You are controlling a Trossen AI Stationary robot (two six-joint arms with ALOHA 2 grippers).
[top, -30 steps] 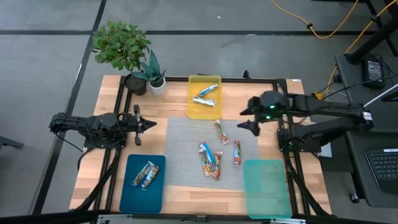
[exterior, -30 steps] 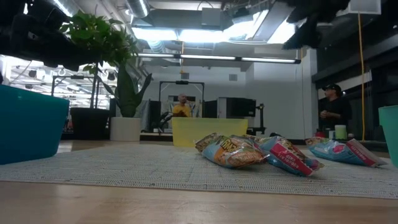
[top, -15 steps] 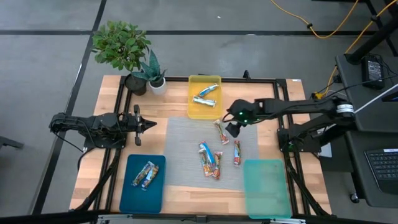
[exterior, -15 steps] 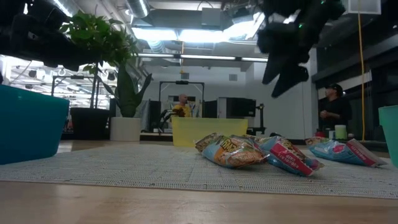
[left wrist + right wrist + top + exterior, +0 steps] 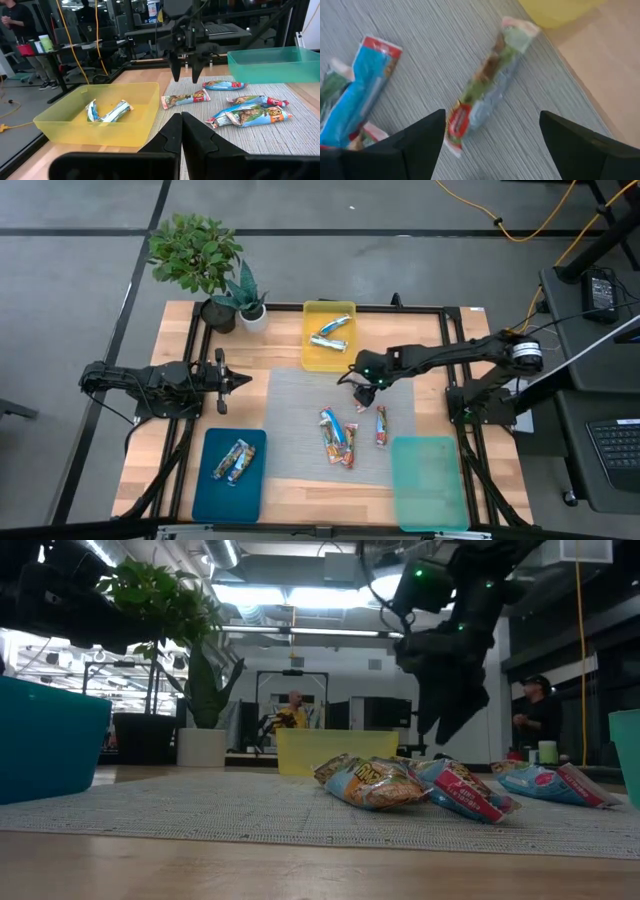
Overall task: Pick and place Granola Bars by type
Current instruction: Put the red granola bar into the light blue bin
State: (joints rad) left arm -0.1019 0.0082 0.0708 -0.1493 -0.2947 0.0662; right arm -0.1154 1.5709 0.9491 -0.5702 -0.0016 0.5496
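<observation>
Several granola bars lie flat on the grey mat (image 5: 300,395): a red-and-white one (image 5: 355,392) (image 5: 485,95) nearest the yellow tray, one more (image 5: 381,423) to its right, and a cluster (image 5: 338,438) (image 5: 375,785) with blue wrappers. Two blue-and-white bars (image 5: 330,335) lie in the yellow tray (image 5: 312,358). Two darker bars (image 5: 232,462) lie in the dark blue tray (image 5: 215,495). My right gripper (image 5: 360,377) (image 5: 491,115) (image 5: 186,77) hangs open, pointing down, just above the red-and-white bar, one finger on either side and clear of it. My left gripper (image 5: 222,380) (image 5: 180,120) waits shut at the table's left.
A teal tray (image 5: 428,480) stands at the near right corner with nothing in it. Two potted plants (image 5: 205,265) stand at the far left corner. Bare mat lies between the left gripper and the bars. People stand in the room beyond the table.
My right gripper has swung from the table's right side toward the left and come down over the red-and-white bar near the yellow tray, tipping its fingers to point down. The bars have kept still.
</observation>
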